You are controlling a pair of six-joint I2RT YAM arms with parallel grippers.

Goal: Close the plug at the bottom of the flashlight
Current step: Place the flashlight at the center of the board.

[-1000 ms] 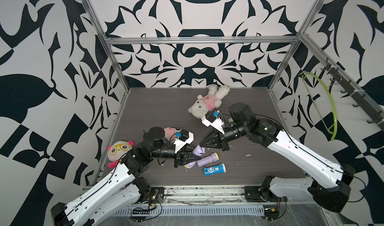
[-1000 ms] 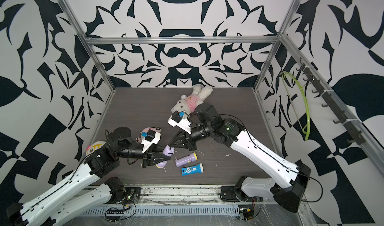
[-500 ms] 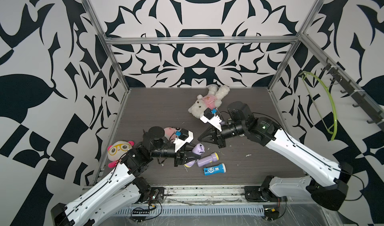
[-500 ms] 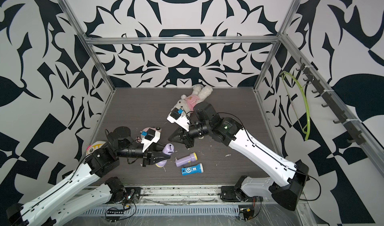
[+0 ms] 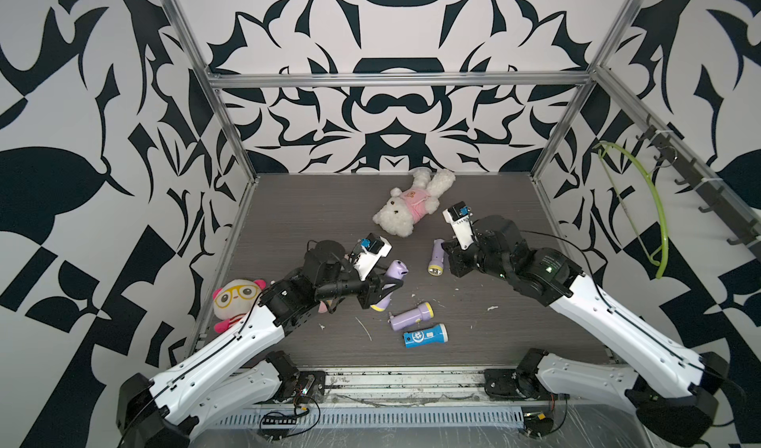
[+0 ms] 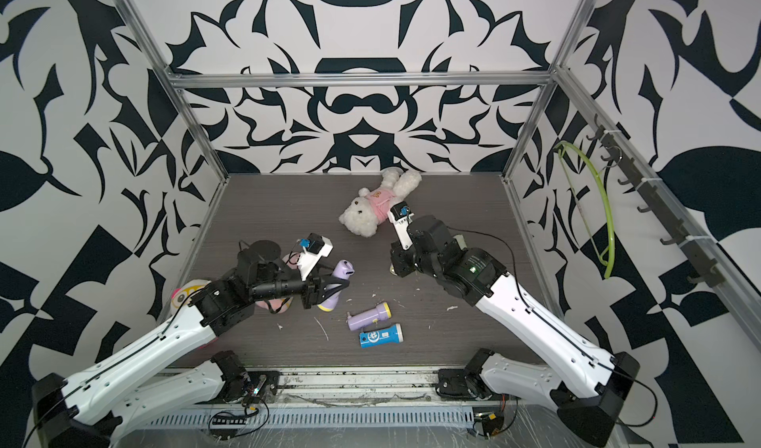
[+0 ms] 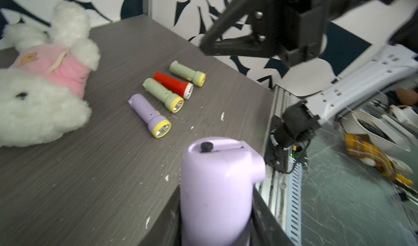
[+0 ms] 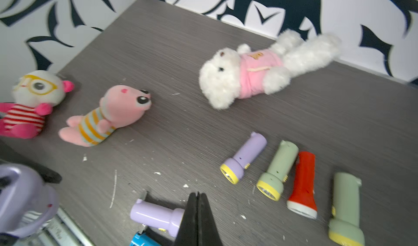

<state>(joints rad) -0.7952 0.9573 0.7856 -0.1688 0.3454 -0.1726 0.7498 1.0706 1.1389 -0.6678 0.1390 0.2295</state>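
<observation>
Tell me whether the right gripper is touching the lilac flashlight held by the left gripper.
Apart. The left wrist view shows the right gripper clear of the lilac flashlight, with table and wall visible between them.

- The left arm (image 5: pixel 230 343) is extended from the lower left of a top view toward the centre, with its forearm held nearly level.
- The left gripper (image 5: pixel 389 289) is clamped across a purple flashlight (image 5: pixel 395 270).
- The right arm (image 5: pixel 609 314) is stretched from the lower right toward the centre, with its wrist bent downward.
- The right gripper (image 8: pixel 197 202) is seen with its jaws pressed fully together.
</observation>
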